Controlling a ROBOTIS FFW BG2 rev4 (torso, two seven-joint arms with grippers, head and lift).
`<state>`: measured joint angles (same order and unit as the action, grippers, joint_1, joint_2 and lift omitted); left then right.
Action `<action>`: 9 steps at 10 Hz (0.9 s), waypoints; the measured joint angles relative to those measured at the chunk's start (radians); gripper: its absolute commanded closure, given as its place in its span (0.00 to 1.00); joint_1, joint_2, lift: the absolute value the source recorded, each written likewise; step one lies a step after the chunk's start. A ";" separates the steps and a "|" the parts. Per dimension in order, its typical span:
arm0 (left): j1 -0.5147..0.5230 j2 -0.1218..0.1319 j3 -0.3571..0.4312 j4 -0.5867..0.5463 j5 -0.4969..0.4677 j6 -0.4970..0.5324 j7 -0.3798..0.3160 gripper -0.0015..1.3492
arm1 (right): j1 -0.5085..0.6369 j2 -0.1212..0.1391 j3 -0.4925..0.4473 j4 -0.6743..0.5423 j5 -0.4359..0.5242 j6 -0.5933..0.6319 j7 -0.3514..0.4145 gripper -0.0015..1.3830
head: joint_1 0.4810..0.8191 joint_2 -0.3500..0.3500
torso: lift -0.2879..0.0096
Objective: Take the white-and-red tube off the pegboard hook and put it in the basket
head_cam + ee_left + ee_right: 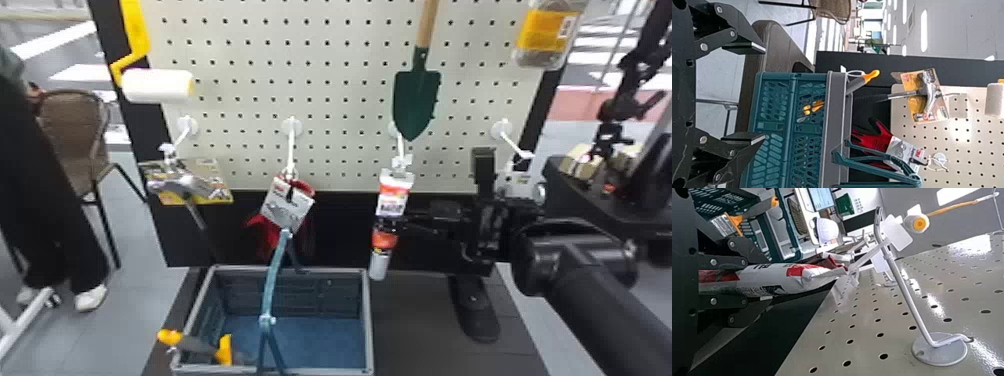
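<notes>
The right gripper point(391, 224) holds the white-and-red tube point(393, 196). In the left wrist view, the left gripper point(765, 94) is partly open.

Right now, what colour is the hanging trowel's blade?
Blade is dark green, clearest in the head view.

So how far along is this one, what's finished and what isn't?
The grasp looks done: the right gripper has its jaws closed around the white-and-red tube. Unhooking is the step in hand, since the tube's hanging tab still appears to be on the hook. What remains is freeing it, carrying it to the basket lower down, and releasing it.
</notes>
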<state>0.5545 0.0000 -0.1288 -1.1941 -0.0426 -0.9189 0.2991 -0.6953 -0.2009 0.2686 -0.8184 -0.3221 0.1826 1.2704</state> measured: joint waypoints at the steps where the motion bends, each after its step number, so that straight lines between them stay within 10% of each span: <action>1: 0.000 0.000 0.000 0.000 0.001 0.000 0.000 0.36 | 0.000 0.000 0.000 0.001 0.000 0.000 0.000 0.69 | 0.20 0.50 | 0.63; 9: 0.002 0.000 0.000 0.000 0.005 0.002 0.000 0.36 | 0.015 0.000 0.000 -0.037 -0.003 0.004 0.000 0.69 | 0.20 0.50 | 0.63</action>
<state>0.5568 0.0000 -0.1288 -1.1941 -0.0380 -0.9174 0.2991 -0.6805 -0.2014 0.2690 -0.8554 -0.3252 0.1866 1.2701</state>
